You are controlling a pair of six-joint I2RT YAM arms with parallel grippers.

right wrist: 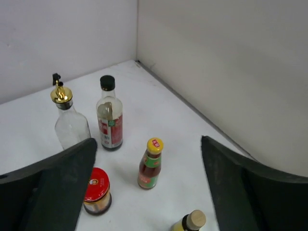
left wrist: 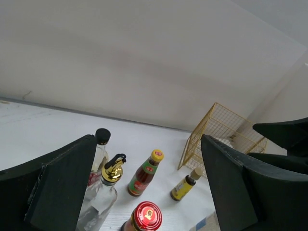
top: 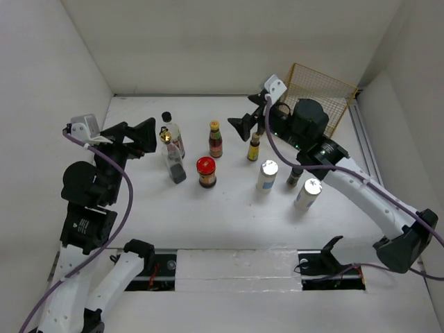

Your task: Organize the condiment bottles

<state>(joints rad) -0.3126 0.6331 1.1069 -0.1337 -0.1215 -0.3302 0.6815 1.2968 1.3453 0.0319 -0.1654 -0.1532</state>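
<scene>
On the white-walled table (top: pixel 229 229), bottles (top: pixel 216 141) stand upright; left fingers (left wrist: pixel 62 187) and right fingers (right wrist: pixel 57 187) spread wide, empty

Gold wire basket (top: pixel 325 97) in far right corner, white table (top: pixel 229 222)

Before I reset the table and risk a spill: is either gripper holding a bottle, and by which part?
Nothing is held. The black left gripper and black right gripper both stand open and empty.
</scene>
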